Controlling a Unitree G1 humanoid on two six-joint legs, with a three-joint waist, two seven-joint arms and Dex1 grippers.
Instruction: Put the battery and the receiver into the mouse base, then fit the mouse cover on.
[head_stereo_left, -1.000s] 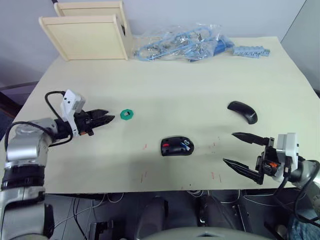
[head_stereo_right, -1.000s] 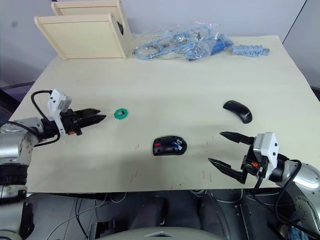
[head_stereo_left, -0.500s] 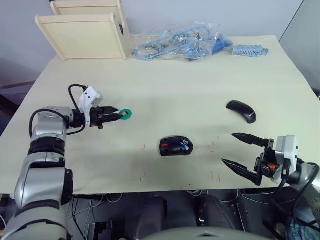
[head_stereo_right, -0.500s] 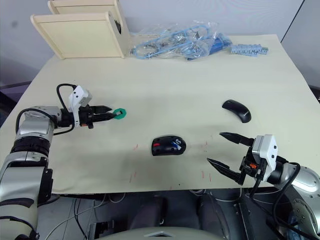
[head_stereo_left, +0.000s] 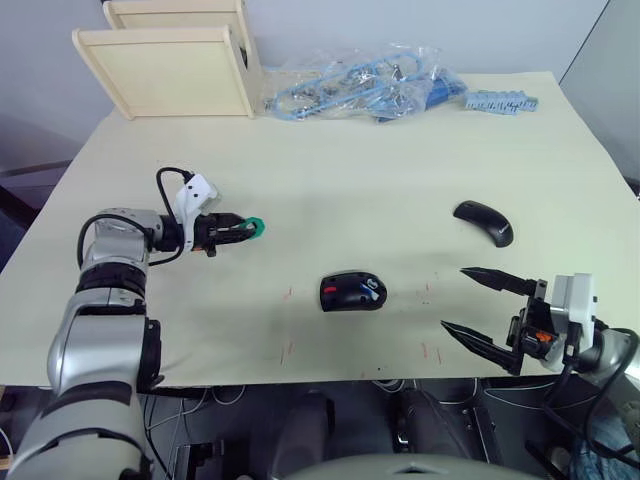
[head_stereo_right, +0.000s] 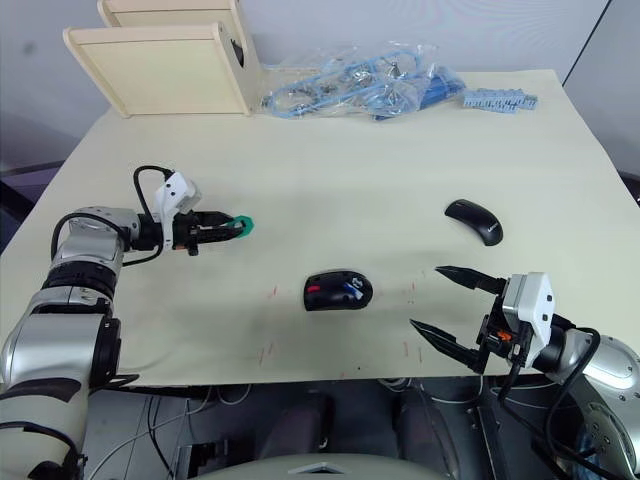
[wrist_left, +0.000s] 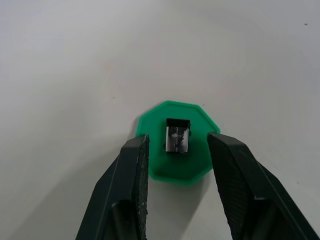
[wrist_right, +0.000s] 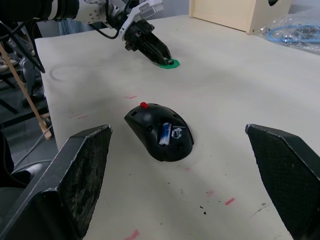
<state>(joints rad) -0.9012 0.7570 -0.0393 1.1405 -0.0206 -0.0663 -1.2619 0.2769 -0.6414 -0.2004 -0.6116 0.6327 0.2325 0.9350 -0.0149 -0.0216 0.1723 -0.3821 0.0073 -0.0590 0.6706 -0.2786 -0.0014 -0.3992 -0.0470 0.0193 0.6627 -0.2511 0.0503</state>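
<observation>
left tool (wrist_left: 177, 150) straddling receiver (wrist_left: 177, 139), green disc (wrist_left: 177, 172) edge

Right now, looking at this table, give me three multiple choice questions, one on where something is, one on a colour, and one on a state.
1. Where does the mouse cover lie?
A. On the mouse base
B. Alone on the table, on the robot's right, apart from the base
C. In the left gripper

2. What colour is the disc under the receiver?
A. Green
B. Yellow
C. White

3. How is the right gripper?
A. Shut on the cover
B. Shut on nothing
C. Open, holding nothing

Answers:
1. B, the cover sits by itself, away from the mouse base.
2. A, the left wrist view shows a green disc with the left gripper straddling the receiver.
3. C, its fingers are spread wide with nothing between them.
</observation>
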